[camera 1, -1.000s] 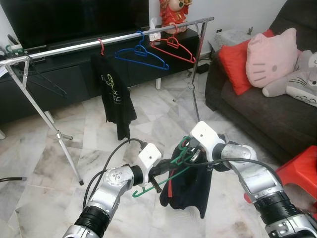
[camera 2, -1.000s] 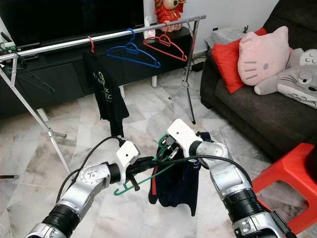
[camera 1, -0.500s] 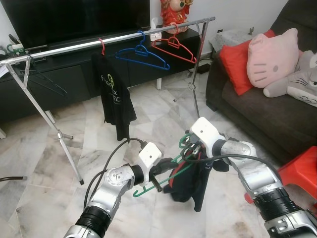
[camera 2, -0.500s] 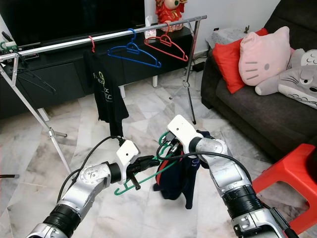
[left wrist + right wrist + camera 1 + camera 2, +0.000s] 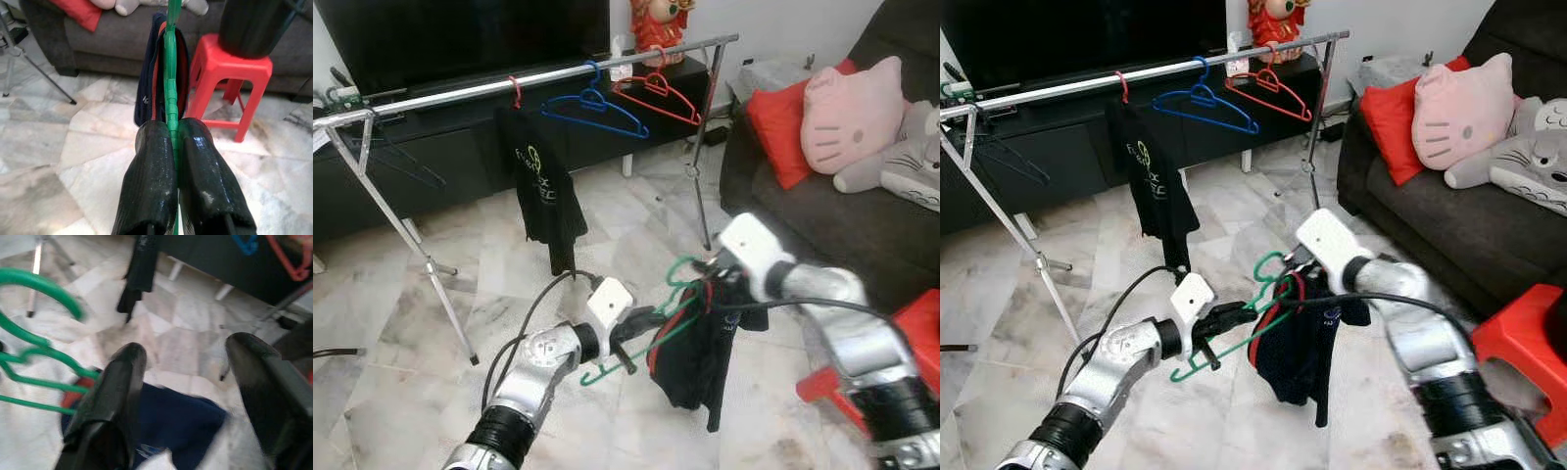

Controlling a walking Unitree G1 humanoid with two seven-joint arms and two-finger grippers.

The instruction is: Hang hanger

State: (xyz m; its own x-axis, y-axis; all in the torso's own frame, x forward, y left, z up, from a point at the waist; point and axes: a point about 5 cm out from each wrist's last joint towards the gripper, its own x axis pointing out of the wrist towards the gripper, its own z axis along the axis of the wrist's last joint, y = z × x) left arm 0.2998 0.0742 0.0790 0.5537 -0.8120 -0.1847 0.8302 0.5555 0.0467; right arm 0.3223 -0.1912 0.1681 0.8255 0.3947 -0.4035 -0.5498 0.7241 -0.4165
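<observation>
A green plastic hanger (image 5: 651, 328) is held low over the marble floor, with my left gripper (image 5: 171, 134) shut on its upper sloping arm. A navy garment with red lining (image 5: 695, 352) droops from the hanger's far end. My right gripper (image 5: 188, 350) stands open just above the garment, beside the hanger's hook (image 5: 680, 269); its fingers (image 5: 117, 382) are spread wide. Beyond, a silver clothes rack (image 5: 460, 91) carries a black T-shirt (image 5: 546, 196) on a red hanger, a bare blue hanger (image 5: 592, 106) and a bare red hanger (image 5: 656, 90).
A dark sofa (image 5: 822, 211) with a red cushion (image 5: 778, 122), a pink cat cushion (image 5: 847, 108) and a grey plush stands on the right. A red stool (image 5: 911, 333) is near my right arm. A black TV console (image 5: 431, 162) lies behind the rack.
My right arm has swung right and up, away from the hanger's middle. The garment still hangs from the hanger's end. The left gripper keeps its hold.
</observation>
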